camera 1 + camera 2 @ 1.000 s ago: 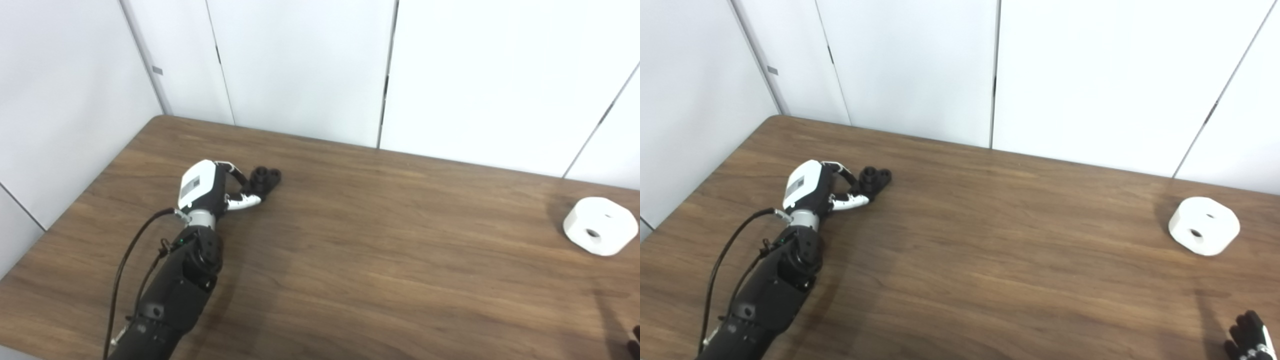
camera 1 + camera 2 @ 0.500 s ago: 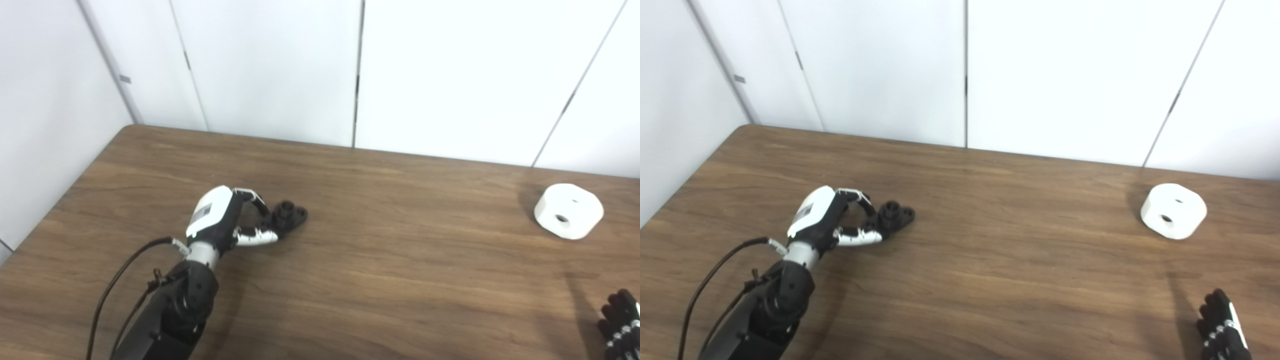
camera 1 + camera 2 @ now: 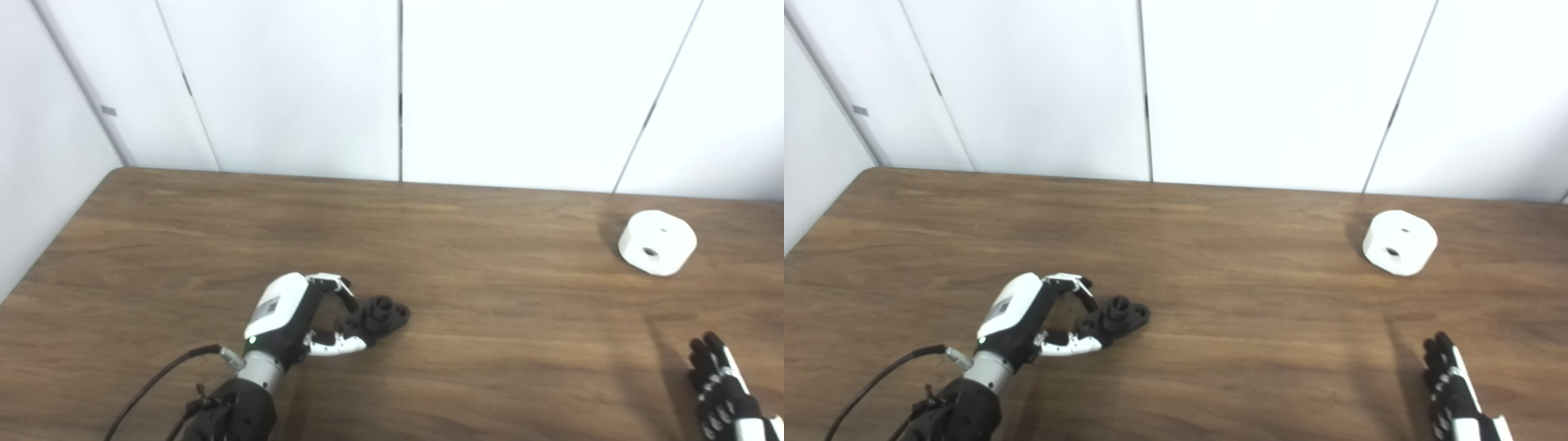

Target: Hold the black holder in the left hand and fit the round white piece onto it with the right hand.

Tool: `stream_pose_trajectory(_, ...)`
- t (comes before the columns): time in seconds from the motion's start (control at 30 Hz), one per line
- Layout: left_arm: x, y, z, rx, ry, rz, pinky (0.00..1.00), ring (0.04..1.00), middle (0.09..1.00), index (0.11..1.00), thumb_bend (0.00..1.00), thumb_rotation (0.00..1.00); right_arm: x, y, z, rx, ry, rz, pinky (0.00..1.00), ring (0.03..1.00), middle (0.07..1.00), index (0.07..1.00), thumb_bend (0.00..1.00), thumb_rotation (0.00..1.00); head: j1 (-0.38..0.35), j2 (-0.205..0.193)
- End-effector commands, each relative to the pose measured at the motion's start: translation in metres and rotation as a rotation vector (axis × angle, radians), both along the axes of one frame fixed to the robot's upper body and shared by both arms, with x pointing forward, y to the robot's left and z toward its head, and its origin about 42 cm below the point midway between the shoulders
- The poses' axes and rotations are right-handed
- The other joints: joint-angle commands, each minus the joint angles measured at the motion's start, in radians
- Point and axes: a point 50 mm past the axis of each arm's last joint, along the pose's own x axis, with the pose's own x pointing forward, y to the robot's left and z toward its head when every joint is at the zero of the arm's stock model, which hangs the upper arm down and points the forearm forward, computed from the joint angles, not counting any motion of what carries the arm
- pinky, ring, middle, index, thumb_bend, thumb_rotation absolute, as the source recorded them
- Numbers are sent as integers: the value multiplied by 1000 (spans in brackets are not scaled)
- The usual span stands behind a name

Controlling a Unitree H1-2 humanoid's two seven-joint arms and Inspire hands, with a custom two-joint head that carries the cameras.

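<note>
Left hand [image 3: 1029,315] sits toward the front-left of the surface [image 3: 1213,343], fingers and thumb curled in a pinch around the near end of the holder [image 3: 1115,317]; fingers look in contact, but I can't tell from here whether the pinch is tight or the holder is off the wood. Holder appears to lie flat, its raised boss pointing up, probably so the free end stays exposed for mating. Grip is on one end only, leaving the boss clear of fingers, which makes sense if the piece has to slide over it. White piece [image 3: 1399,242] is near the back-right corner, well apart from both hands, resting with one hole facing up and one in its side facing the robot. Right hand [image 3: 1454,395] is at the front-right edge, fingers extended and apart, empty, roughly in line with the piece but well short of it. My read: left grasp step is in hand, right pickup not started. Risk: an end-only pinch may let the holder rotate under insertion load.
</note>
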Motion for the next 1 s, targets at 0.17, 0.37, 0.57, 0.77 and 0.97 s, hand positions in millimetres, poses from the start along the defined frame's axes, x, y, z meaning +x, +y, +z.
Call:
stream_pose_trajectory(0.17, -38, -36, -20, -30, 129, -148, 774, 864, 783, 487, 518, 46, -6, 13, 9, 1, 53, 28, 1000, 1000, 989, 1000, 565, 1000, -23, 43)
stream_pose_trajectory(0.37, -53, -46, -23, -41, 140, -204, 762, 870, 784, 487, 518, 46, -4, 18, 15, -8, 57, 25, 1000, 1000, 979, 997, 548, 1000, -49, 82)
stream_pose_trajectory(0.57, -63, -47, -30, -79, 177, -255, 772, 889, 800, 487, 517, 46, -1, 21, 20, 8, 65, 29, 1000, 1000, 976, 996, 552, 1000, -88, 122)
stream_pose_trajectory(0.77, -71, -47, -41, -94, 209, -299, 773, 891, 807, 487, 517, 45, 3, 19, 22, 3, 68, 23, 1000, 1000, 976, 993, 568, 1000, -113, 147)
stream_pose_trajectory(0.97, -76, -46, -48, -23, 188, -332, 827, 894, 805, 488, 518, 46, 4, 17, 26, 21, 61, 10, 1000, 998, 976, 988, 575, 1000, -121, 158)
